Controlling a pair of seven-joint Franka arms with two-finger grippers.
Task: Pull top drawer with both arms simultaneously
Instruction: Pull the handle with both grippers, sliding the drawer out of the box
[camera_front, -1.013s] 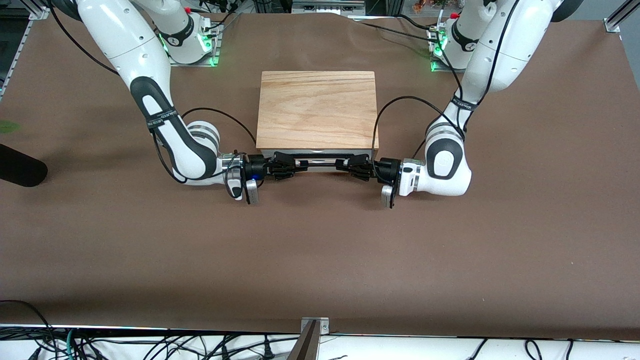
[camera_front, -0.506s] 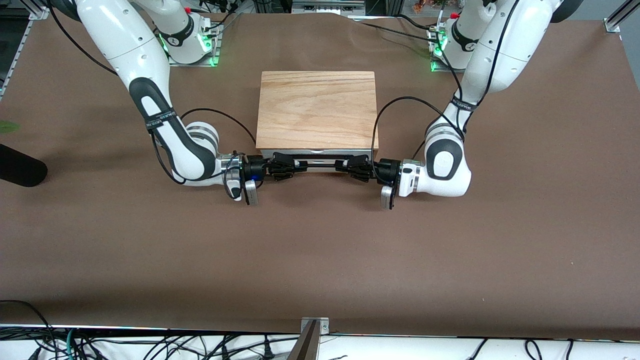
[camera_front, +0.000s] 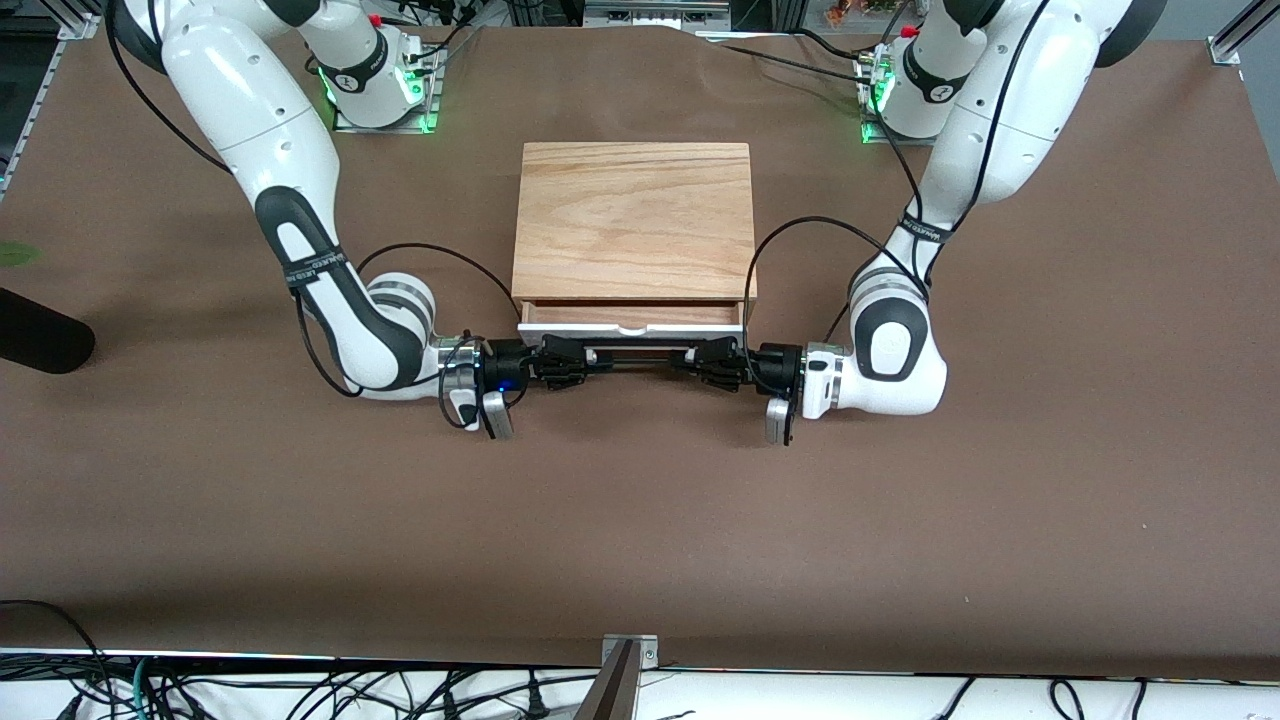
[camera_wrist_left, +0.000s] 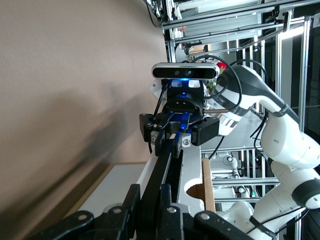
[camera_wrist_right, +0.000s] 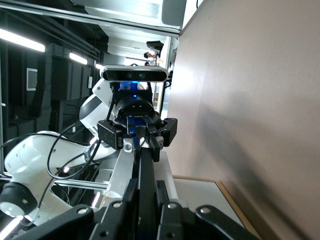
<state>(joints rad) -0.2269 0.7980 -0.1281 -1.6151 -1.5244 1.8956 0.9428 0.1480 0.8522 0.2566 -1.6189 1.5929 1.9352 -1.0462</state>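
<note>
The top drawer (camera_front: 630, 328) stands part way out of the wooden box (camera_front: 633, 215), and a strip of its light wood tray shows under the top slab. Its thin black handle (camera_front: 640, 357) runs along the white front. My right gripper (camera_front: 592, 358) is shut on the handle's end toward the right arm, my left gripper (camera_front: 688, 358) on the other end. In the left wrist view my left gripper (camera_wrist_left: 149, 192) clamps the handle (camera_wrist_left: 162, 167) beside the notched white front (camera_wrist_left: 192, 170). In the right wrist view my right gripper (camera_wrist_right: 146, 187) clamps the handle (camera_wrist_right: 145, 167).
The box stands on a brown table cover (camera_front: 640, 520). A black object (camera_front: 40, 345) lies at the right arm's end of the table. A metal bracket (camera_front: 625, 650) and loose cables sit along the table edge nearest the front camera.
Both grippers have moved toward the front camera with the handle, and the drawer has slid out of the box. Its wood tray now shows.
</note>
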